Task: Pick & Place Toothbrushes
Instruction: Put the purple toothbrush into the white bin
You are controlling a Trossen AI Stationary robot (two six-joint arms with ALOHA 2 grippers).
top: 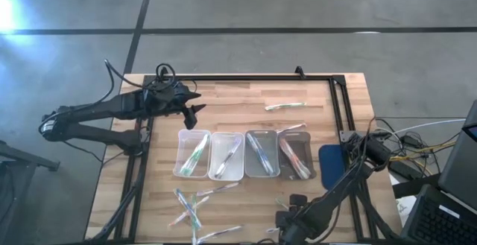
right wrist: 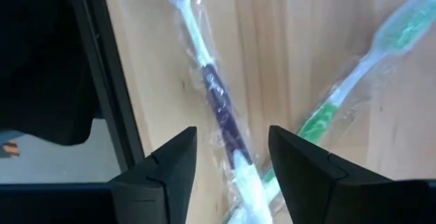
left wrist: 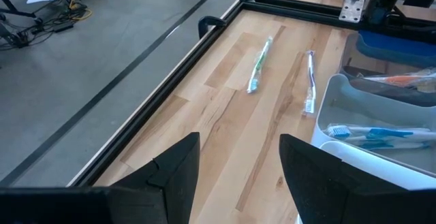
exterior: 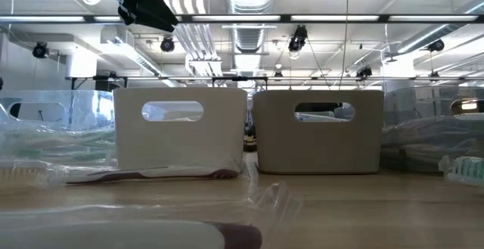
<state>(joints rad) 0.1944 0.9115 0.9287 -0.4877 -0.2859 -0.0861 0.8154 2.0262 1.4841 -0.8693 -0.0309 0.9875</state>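
Right gripper (right wrist: 228,166), fingers spread, hangs just above a purple toothbrush (right wrist: 216,101); a green toothbrush (right wrist: 354,81) lies beside it.

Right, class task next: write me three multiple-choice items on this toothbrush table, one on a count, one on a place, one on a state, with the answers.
1. How many clear trays stand in the row?
A three
B four
C six

2. Where is the right gripper?
A inside a tray
B over a purple toothbrush by the table's edge
C down on the floor

3. How is the left gripper?
A shut on a toothbrush
B shut on a tray
C open, holding nothing

Answers:
1 B, the high view shows four trays side by side.
2 B, its wrist view looks down on the wrapped purple toothbrush, with the table's dark edge alongside.
3 C, its wrist view shows the fingers apart over bare wood.
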